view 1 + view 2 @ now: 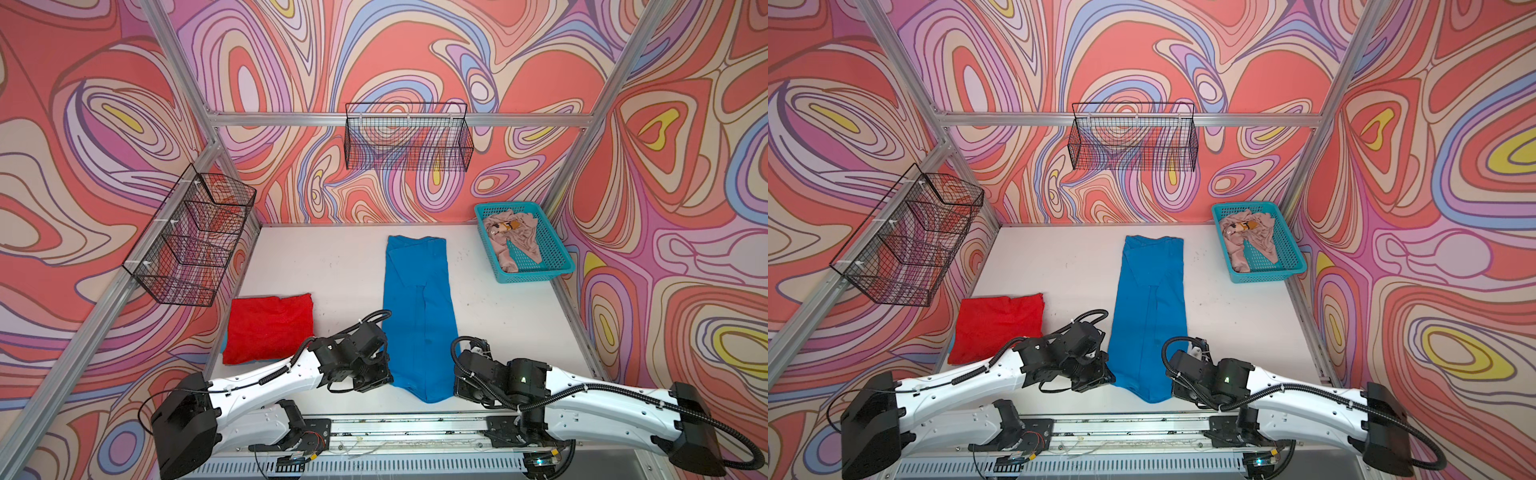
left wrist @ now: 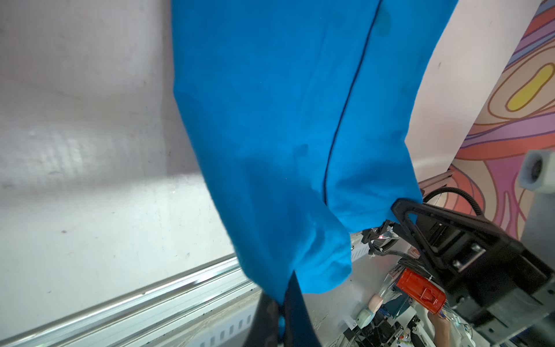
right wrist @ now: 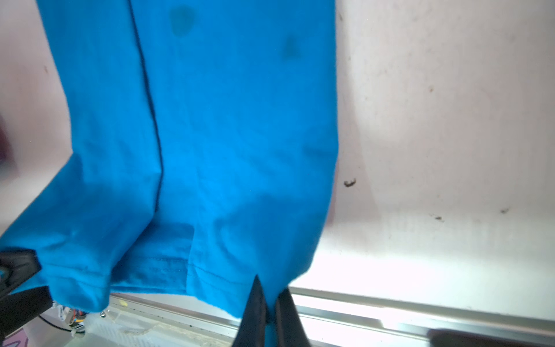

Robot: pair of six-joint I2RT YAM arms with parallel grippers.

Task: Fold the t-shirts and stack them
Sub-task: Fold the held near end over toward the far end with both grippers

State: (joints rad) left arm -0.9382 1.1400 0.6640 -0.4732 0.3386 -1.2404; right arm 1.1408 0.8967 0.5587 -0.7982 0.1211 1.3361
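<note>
no text, label, brand or number can be read anywhere

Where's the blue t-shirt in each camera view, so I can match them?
Top view: blue t-shirt, long strip on the table.
Top view: blue t-shirt, same strip, centre.
Left wrist: blue t-shirt fills the centre, pinched by the left gripper.
Right wrist: blue t-shirt fills much of it, pinched by the right gripper.
Shared landmark: the metal rail by its hem.
</note>
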